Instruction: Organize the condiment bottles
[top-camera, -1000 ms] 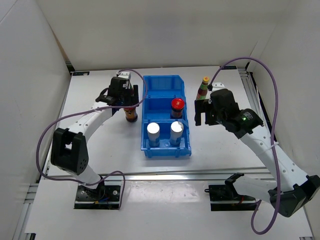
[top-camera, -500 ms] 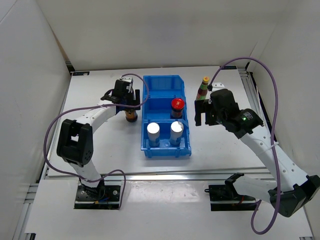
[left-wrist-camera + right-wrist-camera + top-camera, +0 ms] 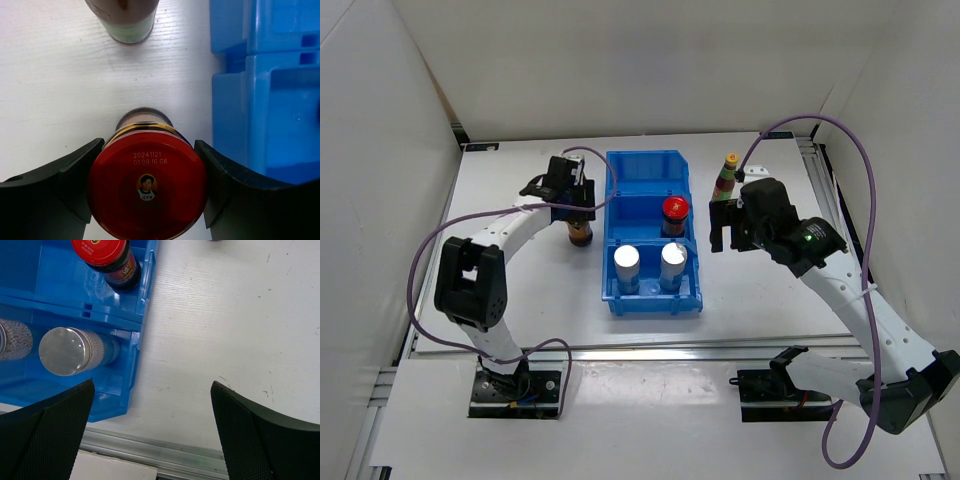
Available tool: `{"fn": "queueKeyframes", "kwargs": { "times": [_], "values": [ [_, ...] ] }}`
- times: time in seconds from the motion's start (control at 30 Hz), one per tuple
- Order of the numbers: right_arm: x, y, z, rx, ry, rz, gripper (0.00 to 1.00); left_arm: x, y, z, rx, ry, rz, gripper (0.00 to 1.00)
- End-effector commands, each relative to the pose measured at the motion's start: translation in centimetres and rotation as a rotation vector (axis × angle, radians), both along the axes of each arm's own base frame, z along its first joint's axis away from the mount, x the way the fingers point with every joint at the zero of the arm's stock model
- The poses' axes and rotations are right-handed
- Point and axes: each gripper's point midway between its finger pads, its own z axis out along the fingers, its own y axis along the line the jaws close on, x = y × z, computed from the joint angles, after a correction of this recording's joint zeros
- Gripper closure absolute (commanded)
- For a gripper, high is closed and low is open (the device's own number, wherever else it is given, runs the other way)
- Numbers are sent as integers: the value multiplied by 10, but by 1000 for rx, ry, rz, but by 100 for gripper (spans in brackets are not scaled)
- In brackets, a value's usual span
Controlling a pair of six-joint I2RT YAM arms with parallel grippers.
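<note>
Jar (image 3: 147, 192), squat and red-lidded, upright on the tabletop (image 3: 60, 90) just left of the blue bin (image 3: 270, 100). Gripped by the left pincer (image 3: 148, 142): fingers (image 3: 60, 200) pressed to opposite sides of the lid, no gap showing on either side. Taken from above and by the lid, probably so as to lift straight up, clear the bin wall and stay vertical on the way. Just beyond, apart from the jar, a second bottle (image 3: 127, 20) with a green band at its foot, top cut off by the frame.

Inside the bin, sorted by kind: pair of white silver-topped cylinders (image 3: 626, 262) side by side in the near compartment, twin jar (image 3: 674, 208) alone in the middle one. Hence the likely destination: middle compartment, beside the twin.

Right pincer (image 3: 152, 384) spread wide, holding nothing, hanging above bare tabletop just right of the bin. Judged parked there to keep out of the left arm's path. Behind it, a slim yellow-capped bottle (image 3: 727, 172) upright on the tabletop, handy for that side's turn, far compartment presumably meant for it.
</note>
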Motion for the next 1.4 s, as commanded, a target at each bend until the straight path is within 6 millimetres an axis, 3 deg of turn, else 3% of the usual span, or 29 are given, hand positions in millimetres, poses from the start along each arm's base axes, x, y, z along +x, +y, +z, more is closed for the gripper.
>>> {"fn": "queueKeyframes", "kwargs": {
  "times": [0.0,0.13,0.17,0.33,0.47,0.73,0.87,1.1,1.17,1.37],
  "values": [
    [1,-2,4,-9,-10,-3,0,24,-3,94,-53,-209,3,70],
    [1,-2,4,-9,-10,-3,0,28,-4,151,-85,-310,3,76],
    [-1,-3,3,-14,-2,-3,0,29,-10,176,-104,-363,-8,78],
    [-1,-3,3,-14,-2,-3,0,27,-32,223,-151,-446,-45,84],
    [-3,-5,4,-14,-2,-3,0,22,-62,235,-245,-443,-104,85],
    [-8,-12,2,-31,1,-16,0,9,-124,206,-290,-351,-219,89],
    [-10,-15,3,-37,-2,-23,0,2,-142,193,-274,-326,-244,89],
    [-12,-18,5,-42,-6,-30,0,3,-152,141,-234,-223,-236,87],
    [-13,-19,7,-42,-6,-30,0,2,-149,120,-210,-189,-226,87],
    [-17,-25,9,-60,-3,-42,0,7,-145,86,-168,-162,-197,87]
  ]
}}
